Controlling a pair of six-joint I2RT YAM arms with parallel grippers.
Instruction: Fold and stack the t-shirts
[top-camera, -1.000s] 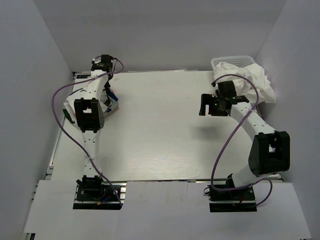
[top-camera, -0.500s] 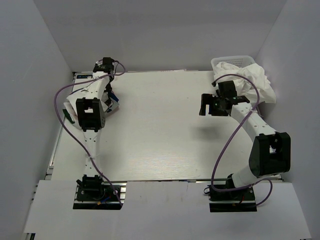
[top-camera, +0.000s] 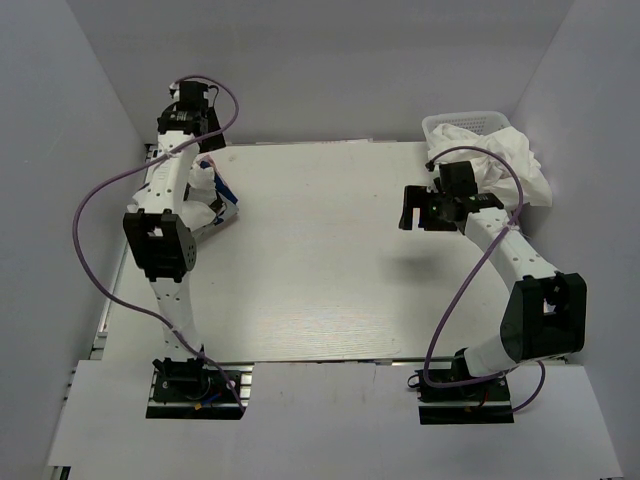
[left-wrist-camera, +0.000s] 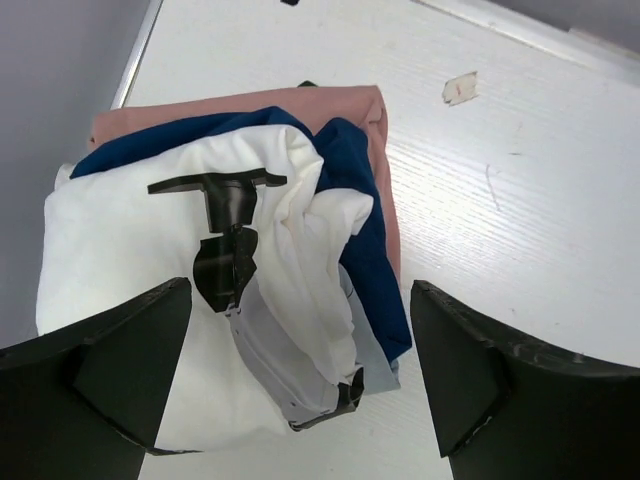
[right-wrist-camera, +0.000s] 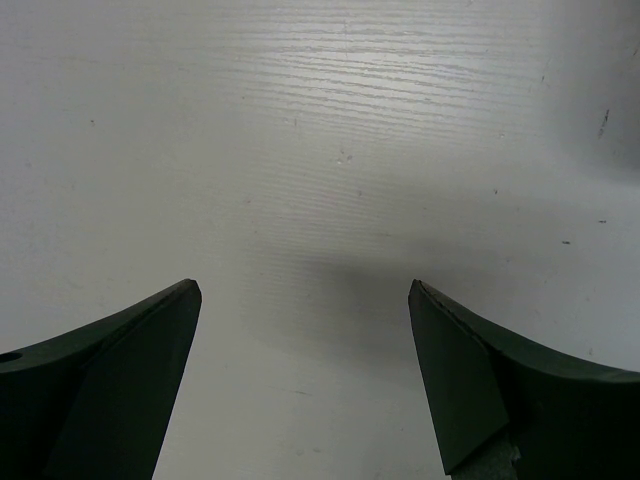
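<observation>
Left gripper (left-wrist-camera: 300, 290): jaws wide apart and nothing between the pads. It hangs above the folded stack (top-camera: 208, 192) at the far-left edge of the table (top-camera: 320, 260). In the left wrist view the stack lies below and between the two dark fingers (left-wrist-camera: 110, 360), reaching a bit past the tips toward the far side, with clear air between cloth and fingers and no contact.

- **Top of stack:** a white t-shirt (left-wrist-camera: 130, 230) with a black print (left-wrist-camera: 228, 215). Its right edge is bunched and rumpled, not flat.
- **Under it:** a blue t-shirt (left-wrist-camera: 355, 180) sticks out on the far and right sides.
- **Bottom layer:** a pinkish folded garment (left-wrist-camera: 340, 100) shows along the far and right rim.
- **Near corner:** a grey-blue bit of cloth peeks out; I can't tell which layer it belongs to.
- **On the table beyond the stack:** a small scrap (left-wrist-camera: 459, 88).

Right gripper (right-wrist-camera: 305, 290): jaws also spread wide and holding nothing. It hovers over bare tabletop right of centre and points left in the top view. A heap of loose white t-shirts (top-camera: 515, 165) sits behind it, spilling out of the white mesh basket (top-camera: 470, 122) in the far-right corner. That heap is well clear of the jaws.
</observation>
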